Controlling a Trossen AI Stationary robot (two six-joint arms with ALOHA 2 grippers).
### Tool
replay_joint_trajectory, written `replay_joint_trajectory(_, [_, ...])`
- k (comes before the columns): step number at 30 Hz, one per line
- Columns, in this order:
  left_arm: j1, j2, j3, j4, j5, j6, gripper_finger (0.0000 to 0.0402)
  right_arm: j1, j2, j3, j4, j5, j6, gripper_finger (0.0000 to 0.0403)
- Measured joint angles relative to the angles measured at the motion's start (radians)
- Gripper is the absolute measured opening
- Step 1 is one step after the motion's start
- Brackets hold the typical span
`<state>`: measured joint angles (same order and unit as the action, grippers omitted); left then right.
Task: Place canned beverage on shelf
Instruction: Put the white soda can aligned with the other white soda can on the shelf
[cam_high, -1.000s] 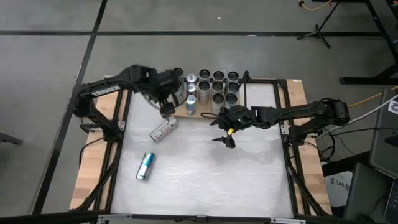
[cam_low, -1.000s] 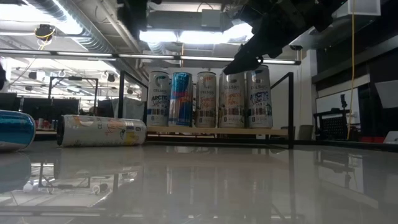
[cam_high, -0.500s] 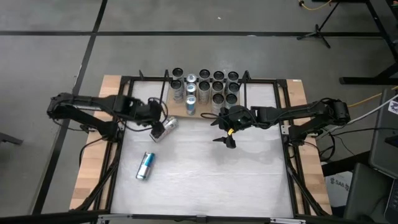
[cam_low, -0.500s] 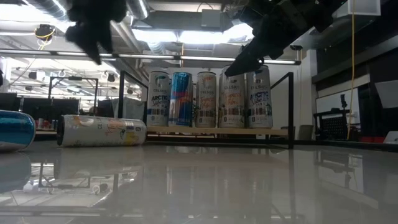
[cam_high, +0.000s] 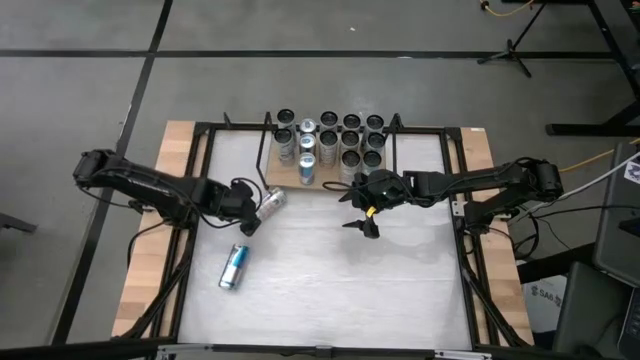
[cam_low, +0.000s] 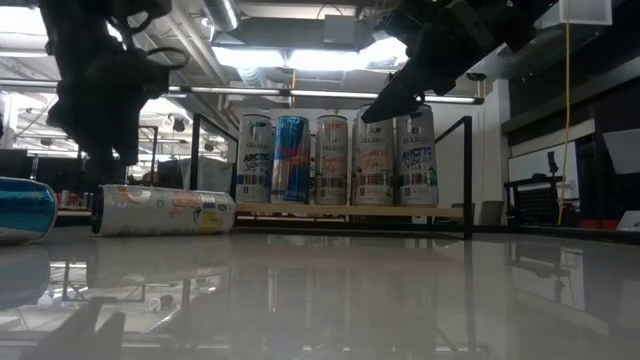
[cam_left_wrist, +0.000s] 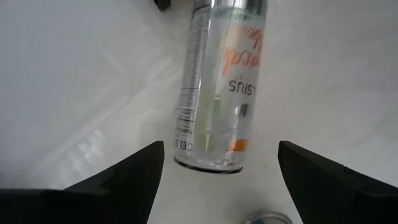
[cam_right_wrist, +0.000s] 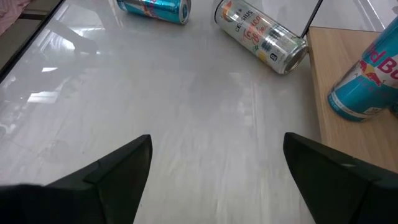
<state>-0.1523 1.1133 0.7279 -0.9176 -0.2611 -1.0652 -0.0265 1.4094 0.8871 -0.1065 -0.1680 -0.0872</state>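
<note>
A white canned beverage (cam_high: 271, 199) lies on its side on the white table, in front of the shelf's left end. My left gripper (cam_high: 246, 213) hangs open just above the can's near end (cam_left_wrist: 211, 160), a finger on each side, touching nothing. A blue can (cam_high: 234, 266) lies nearer the front left. The shelf (cam_high: 330, 182), a wooden board in a black rod frame, carries several upright cans (cam_low: 332, 160) at the back. My right gripper (cam_high: 366, 218) hovers open in front of the shelf, with nothing between its fingers.
A black frame (cam_high: 330, 128) runs round the table and stands up at the shelf's ends (cam_low: 468, 175). Open white tabletop (cam_right_wrist: 186, 112) lies between the two lying cans and my right gripper. The room beyond holds desks and lights.
My left gripper has swung away from the shelf's left end toward the table's left and near side, sunk down over the lying white can and rolled about its own axis. It has stayed open. The cans and my right gripper have kept still.
</note>
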Motion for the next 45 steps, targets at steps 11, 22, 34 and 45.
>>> replay_joint_trajectory(11, [-0.012, 0.000, -0.105, 0.153, -0.013, -0.010, 0.0305, 0.000, 0.000, 0.000, 0.000, 0.000, 0.000, 0.0351])
replay_joint_trajectory(22, [-0.012, 0.001, -0.210, 0.308, -0.020, -0.008, 0.0305, 0.000, 0.000, 0.000, 0.000, 0.000, 0.000, 0.0351])
replay_joint_trajectory(34, [-0.012, 0.001, -0.272, 0.419, -0.009, -0.009, 0.0305, 0.000, 0.000, 0.000, 0.000, 0.000, 0.000, 0.0351])
replay_joint_trajectory(45, [-0.012, 0.001, -0.277, 0.419, 0.001, -0.052, 0.0280, 0.000, 0.000, 0.000, 0.000, 0.000, 0.000, 0.0351])
